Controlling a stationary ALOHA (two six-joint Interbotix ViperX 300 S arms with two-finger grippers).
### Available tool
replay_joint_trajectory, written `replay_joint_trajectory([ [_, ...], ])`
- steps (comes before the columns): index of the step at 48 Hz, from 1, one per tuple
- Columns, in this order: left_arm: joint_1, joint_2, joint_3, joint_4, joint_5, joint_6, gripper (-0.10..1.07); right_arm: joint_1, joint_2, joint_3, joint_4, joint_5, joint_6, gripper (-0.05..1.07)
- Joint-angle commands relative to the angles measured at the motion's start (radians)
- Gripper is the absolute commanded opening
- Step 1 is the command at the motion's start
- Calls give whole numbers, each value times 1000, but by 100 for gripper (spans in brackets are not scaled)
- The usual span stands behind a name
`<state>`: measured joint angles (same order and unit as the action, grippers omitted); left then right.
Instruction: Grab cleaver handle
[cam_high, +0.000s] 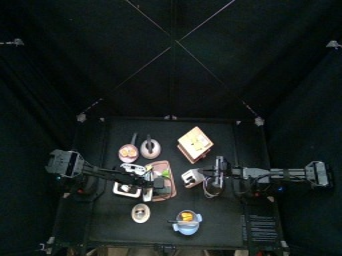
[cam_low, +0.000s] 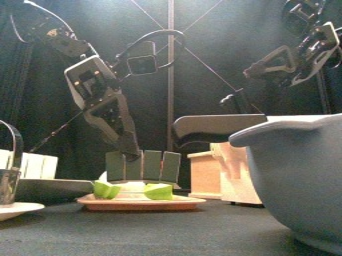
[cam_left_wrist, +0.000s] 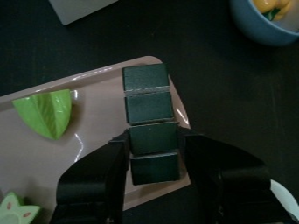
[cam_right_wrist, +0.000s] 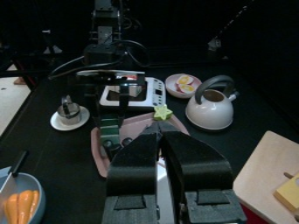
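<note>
Small black table (cam_high: 227, 222), black curtains (cam_high: 94, 50) all around, dim light

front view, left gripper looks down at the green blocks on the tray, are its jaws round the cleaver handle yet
observer: no. The left wrist view shows the left gripper open, one jaw on each side of the row of green blocks, not closed on it.
operator: what's the row of blocks lying on
observer: the pink tray, near one of its edges, with a green vegetable piece apart from it on the same tray.
operator: right arm in the way?
observer: no. The right gripper is short of the tray, with the white kettle off to one side ahead of it.
</note>
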<state>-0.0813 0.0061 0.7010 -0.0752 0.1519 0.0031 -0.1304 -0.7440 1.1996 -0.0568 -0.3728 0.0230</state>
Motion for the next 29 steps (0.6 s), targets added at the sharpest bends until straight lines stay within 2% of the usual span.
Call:
replay_joint_trajectory([
  [1,3,-41,-26,2,12,-3,74,-3,0,-11,3,-5,0,1],
  [10,2,-75,-63,-32,144,-9,73,2,0,-17,3,-5,0,1],
  [17,21,-78,-127,-69,290,-28,72,2,2,-20,3,-5,2,1],
  [23,43,-75,-183,-74,383,-98,72,5,0,-20,5,-5,2,1],
  [29,60,-77,-216,-29,457,-193,72,5,-2,-20,5,-5,2,1],
])
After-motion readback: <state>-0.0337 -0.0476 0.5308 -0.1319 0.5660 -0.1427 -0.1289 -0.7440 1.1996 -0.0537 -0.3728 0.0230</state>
